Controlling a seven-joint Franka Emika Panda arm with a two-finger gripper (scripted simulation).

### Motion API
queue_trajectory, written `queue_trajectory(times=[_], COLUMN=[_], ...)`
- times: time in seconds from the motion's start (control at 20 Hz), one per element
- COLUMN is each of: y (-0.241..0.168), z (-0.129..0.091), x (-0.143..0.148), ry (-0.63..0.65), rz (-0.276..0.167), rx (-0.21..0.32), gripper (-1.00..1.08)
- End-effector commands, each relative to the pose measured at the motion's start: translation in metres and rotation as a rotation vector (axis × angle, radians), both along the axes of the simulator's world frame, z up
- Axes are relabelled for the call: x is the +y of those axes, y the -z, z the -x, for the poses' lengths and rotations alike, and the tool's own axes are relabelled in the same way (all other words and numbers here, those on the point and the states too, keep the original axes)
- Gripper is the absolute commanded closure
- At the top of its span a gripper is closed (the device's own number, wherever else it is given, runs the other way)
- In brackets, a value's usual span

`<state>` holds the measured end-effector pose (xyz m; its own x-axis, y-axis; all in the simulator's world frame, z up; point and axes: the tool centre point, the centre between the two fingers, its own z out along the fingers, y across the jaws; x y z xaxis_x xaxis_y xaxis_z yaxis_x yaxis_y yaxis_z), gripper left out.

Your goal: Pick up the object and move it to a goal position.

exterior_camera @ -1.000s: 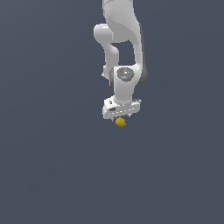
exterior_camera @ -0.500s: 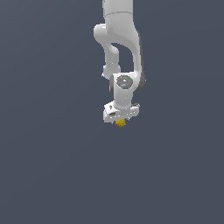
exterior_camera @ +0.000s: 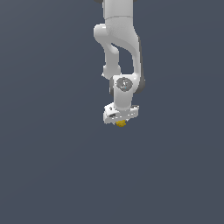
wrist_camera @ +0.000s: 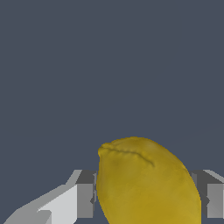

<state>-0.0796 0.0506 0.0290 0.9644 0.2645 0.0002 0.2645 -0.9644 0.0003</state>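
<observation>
Widely parted, tool (exterior_camera: 121, 121) around object (wrist_camera: 146, 183).

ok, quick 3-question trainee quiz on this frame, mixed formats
1. True or false: the ball sits between the gripper fingers.
2. What colour is the ball? A) red B) mustard yellow C) green
3. In the exterior view, where does the ball show relative to the gripper body?

Key:
1. True. The wrist view shows a grey finger on each side of it.
2. B
3. Just below it, poking out under the white body, partly hidden.
</observation>
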Motion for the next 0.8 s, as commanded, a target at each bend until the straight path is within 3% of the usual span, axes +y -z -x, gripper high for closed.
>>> queue_trajectory(times=[0.0, 0.75], y=[0.001, -0.028], z=[0.000, -0.008], x=[0.000, -0.018], ry=[0.000, 0.000], rz=[0.000, 0.000], rx=[0.000, 0.000], gripper=[1.08, 1.08])
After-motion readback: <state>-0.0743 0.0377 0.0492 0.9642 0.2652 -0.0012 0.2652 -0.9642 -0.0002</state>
